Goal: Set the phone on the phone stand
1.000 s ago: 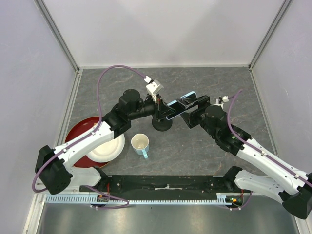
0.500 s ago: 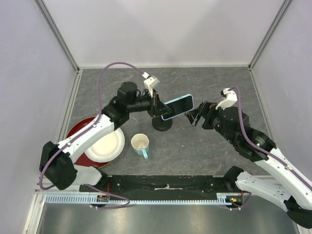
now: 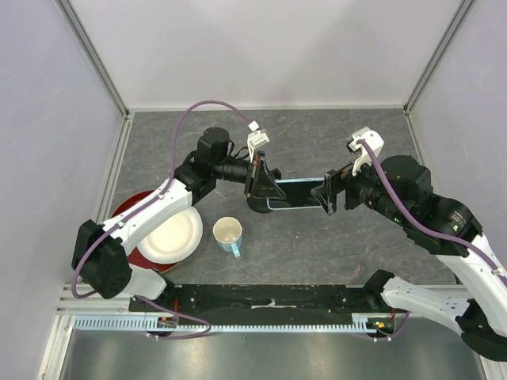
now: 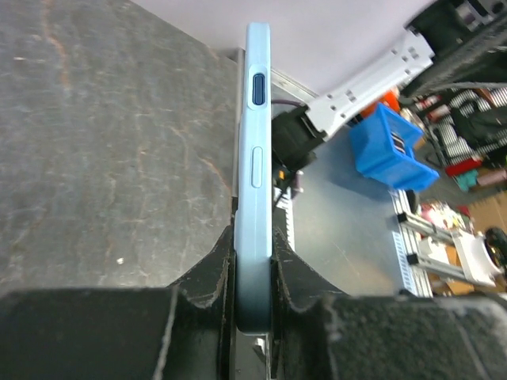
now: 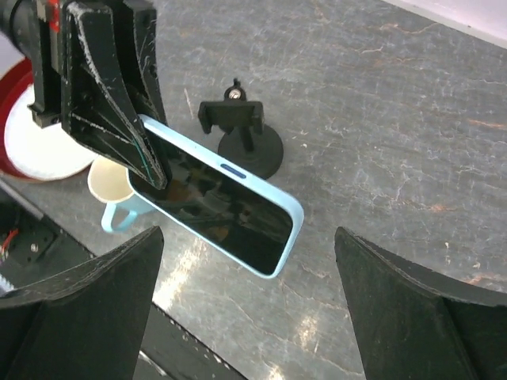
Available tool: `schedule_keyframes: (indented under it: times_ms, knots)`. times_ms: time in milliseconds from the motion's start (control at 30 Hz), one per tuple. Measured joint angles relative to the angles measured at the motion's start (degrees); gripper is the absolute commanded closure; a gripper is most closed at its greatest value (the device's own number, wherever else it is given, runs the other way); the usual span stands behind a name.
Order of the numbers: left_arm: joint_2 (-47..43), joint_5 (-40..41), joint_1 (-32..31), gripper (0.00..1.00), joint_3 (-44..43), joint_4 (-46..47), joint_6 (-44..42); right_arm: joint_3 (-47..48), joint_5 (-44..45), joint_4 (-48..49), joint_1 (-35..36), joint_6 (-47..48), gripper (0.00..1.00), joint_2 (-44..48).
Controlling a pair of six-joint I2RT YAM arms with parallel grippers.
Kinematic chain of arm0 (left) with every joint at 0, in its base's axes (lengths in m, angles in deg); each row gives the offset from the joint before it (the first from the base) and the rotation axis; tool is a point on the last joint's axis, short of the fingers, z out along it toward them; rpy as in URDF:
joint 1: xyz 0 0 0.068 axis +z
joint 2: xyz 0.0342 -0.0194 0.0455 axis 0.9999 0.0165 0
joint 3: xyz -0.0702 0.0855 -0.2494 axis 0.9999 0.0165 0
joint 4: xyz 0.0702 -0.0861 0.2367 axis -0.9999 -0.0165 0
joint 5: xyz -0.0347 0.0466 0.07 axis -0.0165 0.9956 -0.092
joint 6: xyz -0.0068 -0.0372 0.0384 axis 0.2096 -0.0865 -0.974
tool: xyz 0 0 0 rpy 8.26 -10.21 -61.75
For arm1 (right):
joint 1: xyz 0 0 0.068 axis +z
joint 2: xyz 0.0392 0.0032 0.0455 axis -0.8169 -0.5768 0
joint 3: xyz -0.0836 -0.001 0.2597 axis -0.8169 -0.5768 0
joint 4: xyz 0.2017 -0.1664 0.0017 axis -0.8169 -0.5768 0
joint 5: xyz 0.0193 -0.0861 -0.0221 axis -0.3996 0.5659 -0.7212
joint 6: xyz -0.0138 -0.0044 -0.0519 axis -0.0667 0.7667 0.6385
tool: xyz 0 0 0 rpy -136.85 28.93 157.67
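Note:
My left gripper (image 3: 268, 190) is shut on one end of the phone (image 3: 297, 195), a black screen in a light blue case. In the left wrist view the phone (image 4: 255, 158) stands edge-on between the jaws of my left gripper (image 4: 253, 261). In the right wrist view the phone (image 5: 222, 207) hangs in the air over the table, screen towards that camera. My right gripper (image 3: 327, 194) is open and empty by the phone's free end, apart from it; its fingers (image 5: 87, 309) are spread wide. The black phone stand (image 5: 240, 134) is on the table just beyond the phone, its clamp empty.
A cream cup with a blue handle (image 3: 228, 233) stands near the stand's front. A white plate (image 3: 170, 237) lies on a red plate (image 3: 127, 212) at the left. White walls enclose the back and sides. A blue bin (image 4: 388, 150) is off the table.
My right gripper let go of the phone, pulled back and rose, and is now wide open by its free end. My left gripper turned the phone, now edge-on from above, and shifted slightly forward, towards the table's front.

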Motion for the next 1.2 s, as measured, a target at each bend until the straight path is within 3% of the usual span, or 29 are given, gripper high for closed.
schedule_keyframes:
  times_ms: [200,333,500,700,733,767,867,967,1067,1100,1133,1200]
  knots:
    - [-0.3,-5.2,-4.1,0.98,0.0,0.4,-2.2,0.8,-9.5,-4.5,0.0,3.4,0.09,0.2]
    - [-0.8,-7.2,-6.1,0.98,0.0,0.4,-3.3,-0.3,-18.4,-4.9,0.0,4.3,0.21,-0.7]
    - [-0.9,-9.4,-6.5,0.98,0.0,-0.5,-4.5,-1.9,-29.4,-4.7,-0.1,5.6,0.43,-3.3]
    - [-0.9,-11.7,-7.2,0.98,0.0,-1.4,-5.4,-5.7,-35.5,-4.2,-0.3,6.3,0.65,-4.5]
    - [-0.9,-11.9,-7.2,0.98,0.0,-1.6,-5.6,-6.0,-36.1,-4.2,-0.3,6.5,0.71,-4.5]
    - [-0.9,-12.3,-7.2,0.98,0.0,-1.7,-5.6,-6.2,-36.5,-4.2,-0.4,6.6,0.84,-4.5]
    - [-1.2,-13.6,-7.2,0.98,0.1,-1.8,-6.6,-6.6,-37.8,-4.0,-0.6,5.6,0.99,-4.5]
    - [-1.8,-14.2,-7.2,0.98,0.1,-2.1,-7.1,-7.7,-39.5,-2.3,-0.9,4.5,1.0,-3.9]
    - [-2.5,-13.2,-7.1,0.75,0.1,-3.1,-7.1,-10.5,-40.2,1.1,-1.0,2.1,1.0,-2.2]
    - [-2.8,-12.6,-7.1,0.58,0.1,-3.4,-7.1,-11.6,-39.9,2.6,-1.0,1.1,1.0,-1.4]
    - [-3.1,-11.7,-7.1,0.51,0.1,-3.7,-7.1,-12.7,-39.5,4.1,-1.0,0.3,1.0,-0.7]
    - [-3.7,-7.5,-6.7,0.25,-0.1,-2.8,-6.6,-15.0,-36.3,7.1,-0.7,-2.6,1.0,0.7]
